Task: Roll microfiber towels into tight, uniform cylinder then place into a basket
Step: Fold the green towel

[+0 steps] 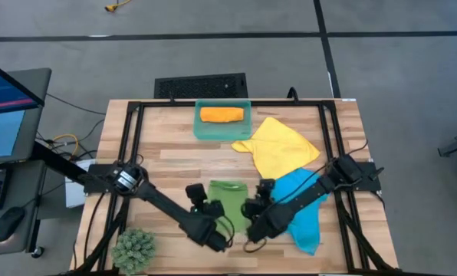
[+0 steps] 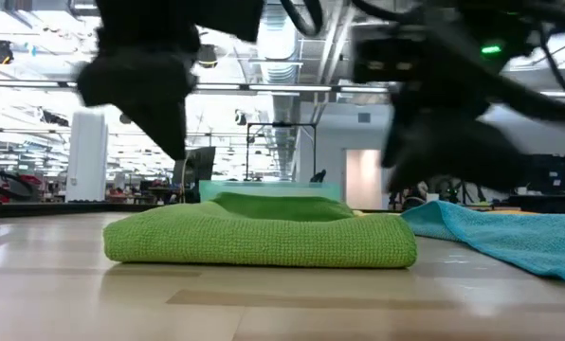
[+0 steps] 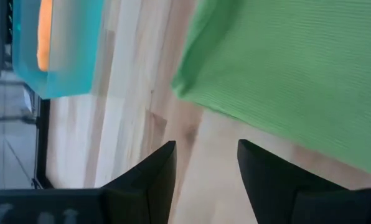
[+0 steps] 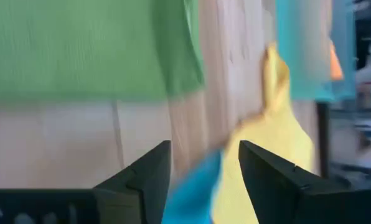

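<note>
The wooden table (image 1: 175, 153) carries everything, and the 3 loose microfiber towels lie across its middle so both arms can reach them. The yellow towel (image 1: 278, 149) lies spread and rumpled just right of the basket, its lower edge meeting the bright blue towel (image 1: 305, 211), which lies crumpled under the right arm. The green towel (image 1: 228, 201) is folded flat into a thick pad (the low view shows it doubled, not yet a cylinder) and sits between the 2 grippers, likely squared up for rolling. The teal basket (image 1: 223, 130) stands at the far edge, and the orange towel (image 1: 221, 115), 1 finished roll, lies lengthwise inside it. A spiky green plant ball (image 1: 134, 249) rests at the near left corner, clear of the work. The left gripper (image 1: 215, 236) hovers at the green towel's far left corner, the right gripper (image 1: 257, 230) at its far right; both have fingers apart and hold nothing
</note>
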You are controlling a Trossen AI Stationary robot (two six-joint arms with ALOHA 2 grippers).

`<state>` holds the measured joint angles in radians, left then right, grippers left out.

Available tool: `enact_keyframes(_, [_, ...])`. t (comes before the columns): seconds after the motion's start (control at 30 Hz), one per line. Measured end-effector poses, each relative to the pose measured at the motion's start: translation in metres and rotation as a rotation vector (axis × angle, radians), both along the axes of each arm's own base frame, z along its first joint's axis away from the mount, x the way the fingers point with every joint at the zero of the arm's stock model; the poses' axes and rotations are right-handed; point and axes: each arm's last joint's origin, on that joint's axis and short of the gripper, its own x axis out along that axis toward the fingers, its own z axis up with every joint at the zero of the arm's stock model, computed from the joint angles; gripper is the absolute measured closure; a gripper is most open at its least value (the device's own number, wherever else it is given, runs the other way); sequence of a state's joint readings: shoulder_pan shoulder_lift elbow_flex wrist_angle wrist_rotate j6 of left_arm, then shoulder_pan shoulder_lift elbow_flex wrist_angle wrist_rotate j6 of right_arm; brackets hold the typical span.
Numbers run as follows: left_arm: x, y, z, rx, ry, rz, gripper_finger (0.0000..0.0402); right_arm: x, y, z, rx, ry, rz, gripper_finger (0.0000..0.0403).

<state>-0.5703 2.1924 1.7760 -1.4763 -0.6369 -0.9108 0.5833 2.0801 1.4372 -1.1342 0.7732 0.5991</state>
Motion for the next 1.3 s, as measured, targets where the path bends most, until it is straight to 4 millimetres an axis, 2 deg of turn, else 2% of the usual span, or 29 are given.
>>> enact_keyframes(0.17, [-0.016,-0.039,-0.002,-0.032,-0.075,-0.130,0.0236,-0.034,0.034,0.003,-0.054,0.018,0.085,0.0230])
enact_keyframes(0.37, [-0.034,-0.085,-0.004,-0.129,-0.185,-0.259,0.0236,-0.066,0.080,0.001,0.004,-0.043,0.236,0.0259])
enact_keyframes(0.47, [-0.039,-0.100,-0.004,-0.149,-0.236,-0.326,0.0236,-0.072,0.097,-0.001,0.058,-0.100,0.301,0.0266])
enact_keyframes(0.6, [-0.039,-0.109,-0.005,-0.146,-0.280,-0.390,0.0236,-0.065,0.111,-0.002,0.117,-0.175,0.376,0.0270])
enact_keyframes(0.8, [-0.031,-0.103,-0.025,-0.080,-0.246,-0.447,0.0236,-0.039,0.105,0.000,0.146,-0.210,0.419,0.0256])
enact_keyframes(1.13, [-0.042,-0.085,-0.059,-0.034,-0.207,-0.395,0.0236,-0.002,0.081,-0.001,0.252,-0.149,0.446,0.0181])
enact_keyframes(1.3, [-0.042,-0.076,-0.071,-0.018,-0.191,-0.394,0.0236,0.014,0.069,-0.001,0.317,-0.149,0.428,0.0165])
